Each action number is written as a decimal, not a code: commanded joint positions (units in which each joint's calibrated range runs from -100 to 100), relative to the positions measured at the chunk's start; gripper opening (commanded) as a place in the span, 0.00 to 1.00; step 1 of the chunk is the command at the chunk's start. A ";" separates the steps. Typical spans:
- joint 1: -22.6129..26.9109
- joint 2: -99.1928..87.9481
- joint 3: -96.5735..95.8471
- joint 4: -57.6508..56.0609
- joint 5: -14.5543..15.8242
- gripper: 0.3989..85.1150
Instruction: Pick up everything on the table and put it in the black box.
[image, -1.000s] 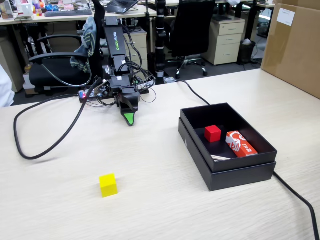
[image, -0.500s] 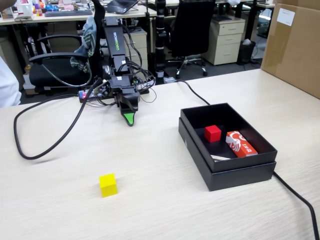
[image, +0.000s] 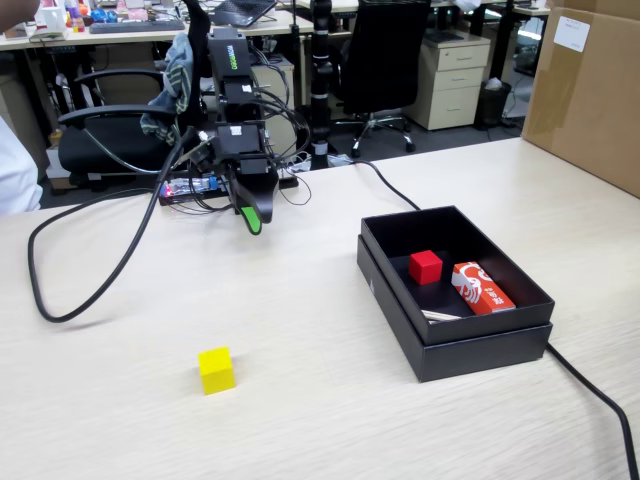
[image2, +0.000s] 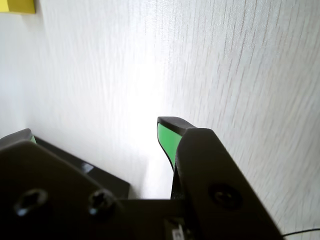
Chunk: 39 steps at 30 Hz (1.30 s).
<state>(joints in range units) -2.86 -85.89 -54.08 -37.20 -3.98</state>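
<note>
The yellow cube (image: 216, 370) sits alone on the pale wood-grain table (image: 300, 320), front left in the fixed view. In the wrist view only its corner (image2: 17, 6) shows, at the top left edge. My gripper (image: 252, 218) hangs tip-down above the table's far side, well behind the cube and left of the black box (image: 470, 352). In the wrist view the gripper (image2: 95, 129) is open, its green-padded fingertips (image2: 167, 137) wide apart with only bare table between them.
Inside the black box lie a red cube (image: 425, 266) and a red-and-white packet (image: 482, 287). A thick black cable (image: 95, 285) loops across the table on the left; another cable (image: 595, 395) runs past the box. A brown carton (image: 590, 90) stands at the right.
The arm has risen, and the gripper tip has lifted a little off the table and shifted slightly left. The cube and box have not moved.
</note>
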 joint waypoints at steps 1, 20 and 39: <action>-0.59 7.12 14.10 -10.01 0.15 0.56; -7.03 73.33 77.66 -25.47 -4.35 0.56; -6.79 109.36 98.78 -20.81 -4.20 0.56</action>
<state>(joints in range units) -9.74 23.88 39.84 -61.21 -8.03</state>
